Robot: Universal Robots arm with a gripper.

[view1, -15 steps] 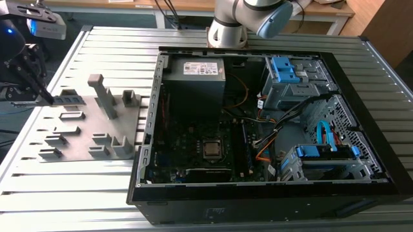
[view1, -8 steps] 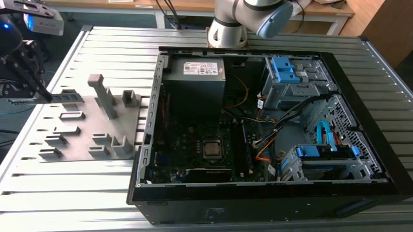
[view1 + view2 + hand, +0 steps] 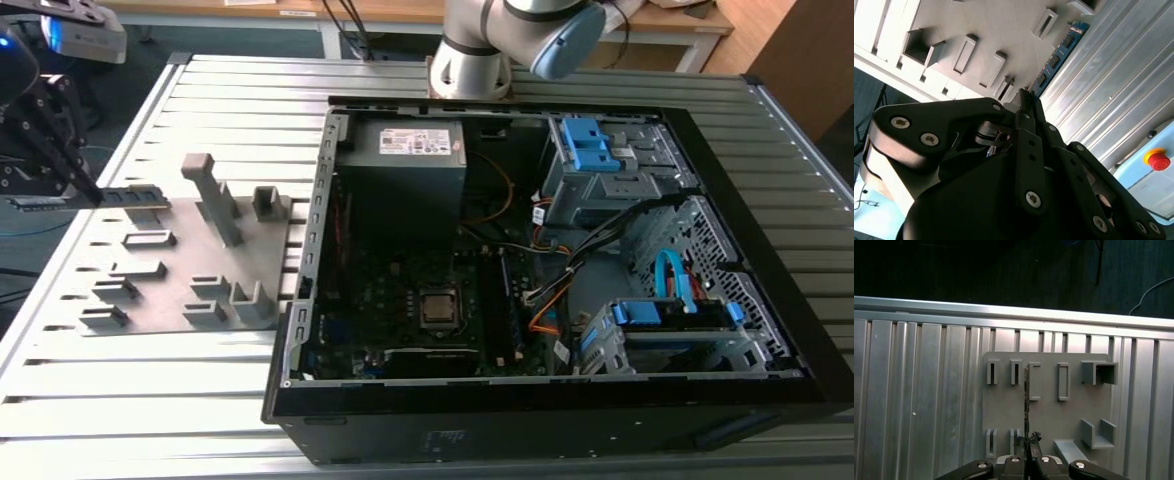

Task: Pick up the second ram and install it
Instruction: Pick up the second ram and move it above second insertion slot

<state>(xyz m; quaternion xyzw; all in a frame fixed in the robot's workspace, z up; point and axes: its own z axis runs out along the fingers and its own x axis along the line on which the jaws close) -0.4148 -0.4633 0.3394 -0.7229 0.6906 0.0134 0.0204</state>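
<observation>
Gripper: the gripper (image 3: 1024, 97) sat closest to the lens in both wrist views, its black fingers pressed together and pinching a thin board near its middle.
Second ram: the second ram (image 3: 1061, 50), a blue-green strip with black chips, stuck out on both sides of the fingertips. In the first wrist view the second ram (image 3: 1026, 390) appeared edge-on as a thin dark line.
Place of the ram: over the holder plate (image 3: 160, 290), at that plate's far corner, near the table (image 3: 200, 90) edge on the exterior view's left.
Holder plate: a grey plate with raised slots and brackets. The slots beside the ram looked unfilled in the first wrist view.
Lift: the strip had cleared the plate.
Computer case: the computer case (image 3: 310, 250) lay open on the table towards the exterior view's right, well apart from the gripper.
Motherboard: the motherboard (image 3: 400, 290) was exposed inside the case. Its memory slots were too dark to tell what they held.
Done: the grasp appeared made, so the pick-up looked to be under way.
Left: carrying the strip across to the case and seating it in a slot. None of that showed as done.
</observation>
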